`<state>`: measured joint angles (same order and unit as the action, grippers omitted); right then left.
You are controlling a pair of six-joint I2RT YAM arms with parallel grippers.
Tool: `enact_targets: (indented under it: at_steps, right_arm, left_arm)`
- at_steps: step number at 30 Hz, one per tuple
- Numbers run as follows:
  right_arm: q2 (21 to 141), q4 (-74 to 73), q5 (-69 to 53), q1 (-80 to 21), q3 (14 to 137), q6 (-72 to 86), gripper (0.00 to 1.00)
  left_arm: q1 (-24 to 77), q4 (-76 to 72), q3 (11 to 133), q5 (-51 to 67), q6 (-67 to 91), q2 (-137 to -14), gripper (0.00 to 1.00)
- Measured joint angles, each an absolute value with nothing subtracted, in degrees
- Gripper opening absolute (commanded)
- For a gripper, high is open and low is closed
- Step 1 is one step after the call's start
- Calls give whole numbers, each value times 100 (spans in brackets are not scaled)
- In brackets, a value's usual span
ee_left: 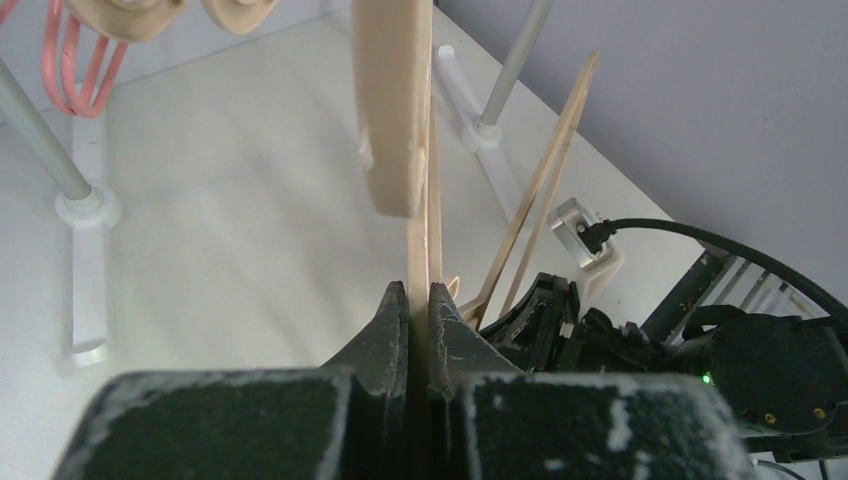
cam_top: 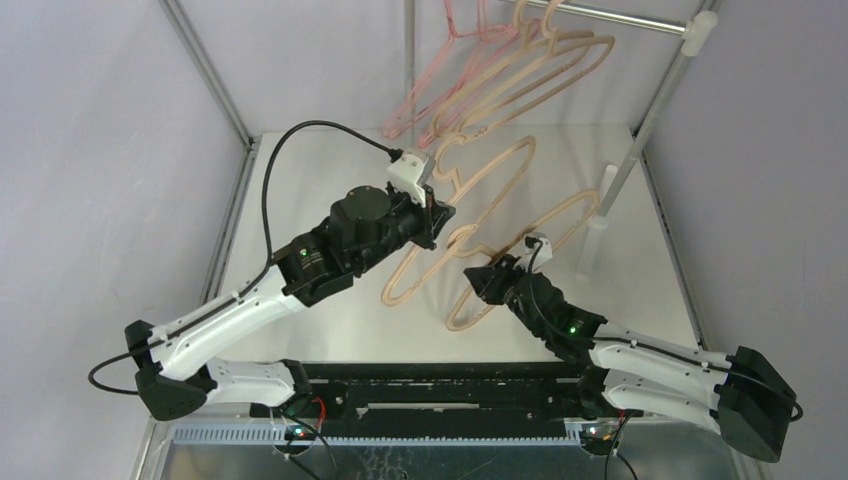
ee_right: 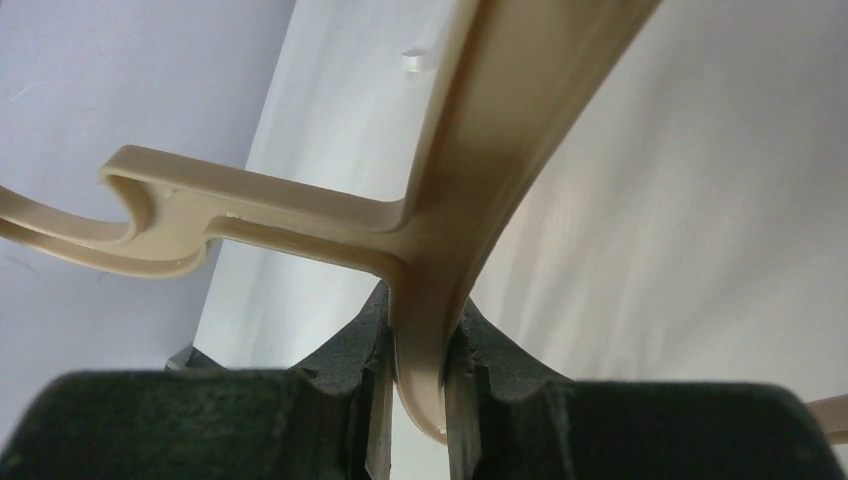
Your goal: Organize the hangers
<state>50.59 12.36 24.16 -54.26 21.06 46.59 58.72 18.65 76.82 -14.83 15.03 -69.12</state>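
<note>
My left gripper (cam_top: 437,213) is shut on a beige hanger (cam_top: 527,150) and holds it above the table; in the left wrist view the jaws (ee_left: 420,292) pinch its thin bar (ee_left: 395,100). My right gripper (cam_top: 482,273) is shut on a second beige hanger (cam_top: 462,318), just right of the first; in the right wrist view the jaws (ee_right: 420,345) clamp its curved arm (ee_right: 500,130). That second hanger also shows in the left wrist view (ee_left: 545,180). More beige hangers (cam_top: 560,62) and pink wire hangers (cam_top: 425,95) hang on the rack's top pole (cam_top: 610,17).
The rack's slanted right pole (cam_top: 640,140) stands in a white foot (cam_top: 597,230) close to the right-held hanger. Another pole (cam_top: 205,70) runs along the left. White rack feet (ee_left: 85,215) lie on the white table (cam_top: 300,180). Grey walls close in all round.
</note>
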Motion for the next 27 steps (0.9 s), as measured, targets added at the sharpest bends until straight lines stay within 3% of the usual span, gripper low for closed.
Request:
enact_targets:
  at_steps: [17, 27]
  right_arm:
    - [6412, 1697, 2128, -5166, 2836, 4506, 0]
    - [5859, 1253, 2180, -4805, 2685, 4469, 0]
  left_arm:
    - [5961, 1737, 7483, -1514, 1540, -6674, 0]
    - [5815, 1885, 7900, -2167, 1168, -6423, 0]
